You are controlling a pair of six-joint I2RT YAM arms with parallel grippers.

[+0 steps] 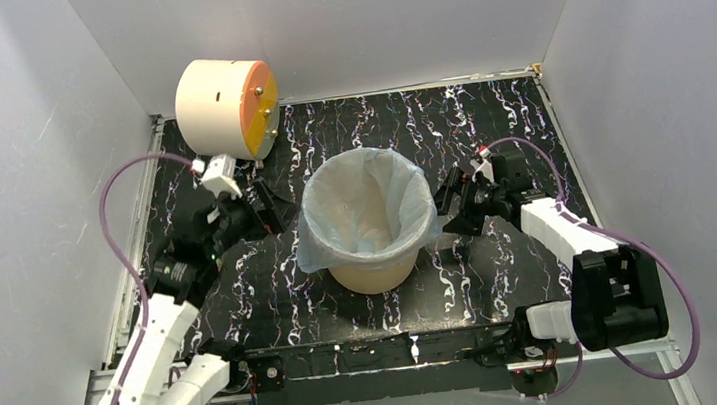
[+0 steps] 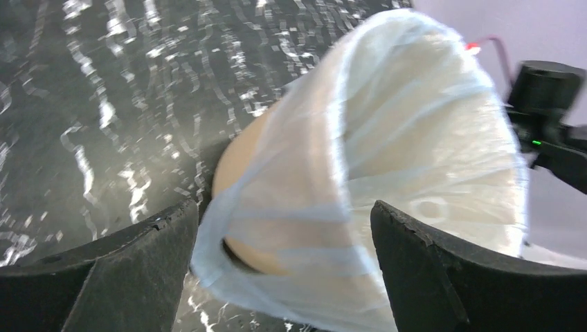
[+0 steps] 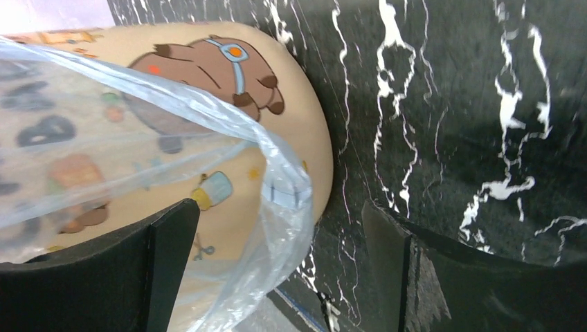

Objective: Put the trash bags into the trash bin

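The tan-beige trash bin (image 1: 372, 273) stands at the middle of the black marbled table. The pale blue trash bag (image 1: 359, 197) lines it, its edge folded out over the rim and hanging down the outer wall. My left gripper (image 1: 270, 215) is open just left of the bin; in the left wrist view the bag (image 2: 387, 173) and the bin (image 2: 239, 159) fill the gap between its fingers. My right gripper (image 1: 449, 208) is open just right of the bin; in the right wrist view the bag's hem (image 3: 277, 200) hangs over the bin's cartoon-printed wall (image 3: 228, 76).
A cream drum with an orange face (image 1: 227, 108) lies at the back left. A small white box (image 1: 219, 174) sits near the left arm. Grey walls enclose the table (image 1: 486, 119) on three sides. Purple cables loop beside both arms.
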